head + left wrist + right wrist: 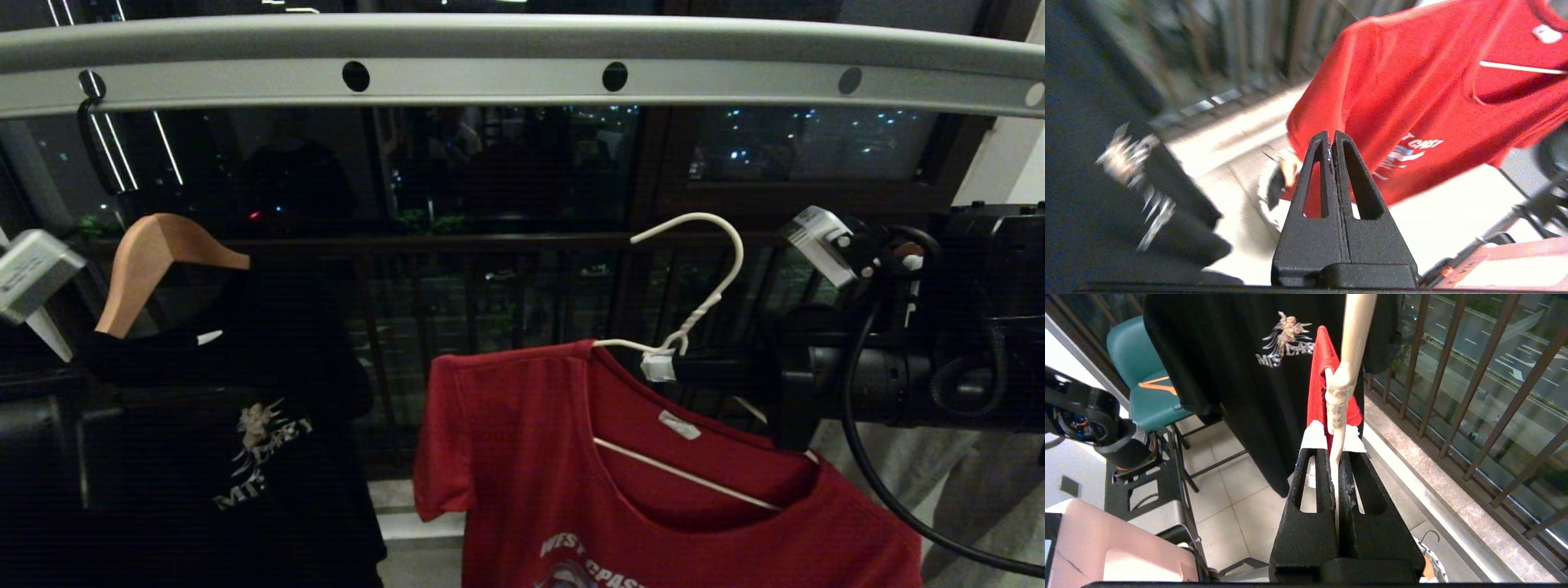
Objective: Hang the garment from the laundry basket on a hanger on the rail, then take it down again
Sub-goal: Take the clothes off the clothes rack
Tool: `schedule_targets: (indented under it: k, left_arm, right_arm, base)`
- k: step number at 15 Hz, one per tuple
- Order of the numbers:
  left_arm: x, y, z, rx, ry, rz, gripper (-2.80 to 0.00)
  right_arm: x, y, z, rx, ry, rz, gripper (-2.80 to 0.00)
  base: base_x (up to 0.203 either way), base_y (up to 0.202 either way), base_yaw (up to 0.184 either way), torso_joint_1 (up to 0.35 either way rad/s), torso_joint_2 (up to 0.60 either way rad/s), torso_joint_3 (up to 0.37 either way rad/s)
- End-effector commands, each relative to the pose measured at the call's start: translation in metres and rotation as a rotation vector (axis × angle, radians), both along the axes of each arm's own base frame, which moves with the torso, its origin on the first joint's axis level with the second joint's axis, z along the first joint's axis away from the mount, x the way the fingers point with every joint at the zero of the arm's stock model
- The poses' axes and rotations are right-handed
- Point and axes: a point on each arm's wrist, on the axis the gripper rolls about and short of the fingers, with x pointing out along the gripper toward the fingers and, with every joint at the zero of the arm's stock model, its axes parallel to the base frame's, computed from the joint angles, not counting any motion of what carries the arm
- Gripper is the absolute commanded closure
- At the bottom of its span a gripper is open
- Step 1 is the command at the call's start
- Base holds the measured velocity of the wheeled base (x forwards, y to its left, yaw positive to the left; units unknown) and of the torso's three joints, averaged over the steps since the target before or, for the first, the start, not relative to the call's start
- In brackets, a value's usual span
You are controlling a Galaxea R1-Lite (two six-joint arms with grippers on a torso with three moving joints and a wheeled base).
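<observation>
Night is showing through the dark window railing beyond the pale tiled floor, and I'm watching the rail running overhead. My right gripper is clamping the hanger by its neck, below the rail, the garment hanging on it beside a black T-shirt. My left gripper is hanging closed and empty.

Red garment on tilted white hanger, below rail.
</observation>
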Motion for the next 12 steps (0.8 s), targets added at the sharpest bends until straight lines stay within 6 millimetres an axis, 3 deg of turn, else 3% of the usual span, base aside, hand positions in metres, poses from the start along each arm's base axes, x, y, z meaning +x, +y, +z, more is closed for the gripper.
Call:
schedule_targets:
  k: [1,3,5,12]
  left_arm:
    - [0.063,-0.006,-0.021,-0.013,0.147,-0.058,0.00]
    - [0.082,-0.008,-0.035,-0.021,0.127,-0.183,0.00]
    - [0.089,-0.008,-0.049,-0.043,0.129,-0.299,0.00]
    - [0.113,-0.011,-0.092,-0.047,0.193,-0.418,0.00]
  right_arm:
    - [0.000,0.000,0.001,0.004,0.001,0.003,0.00]
    - [0.001,0.001,0.001,0.004,0.001,0.004,0.00]
    - [0.000,0.000,0.001,0.005,0.001,0.004,0.00]
    - [0.000,0.001,0.001,0.005,0.004,0.007,0.00]
  base:
    - [0.000,0.000,0.000,0.000,0.00,0.000]
    - [0.000,0.000,0.000,0.000,0.00,0.000]
    - [0.000,0.000,0.000,0.000,0.00,0.000]
    - [0.000,0.000,0.000,0.000,0.00,0.000]
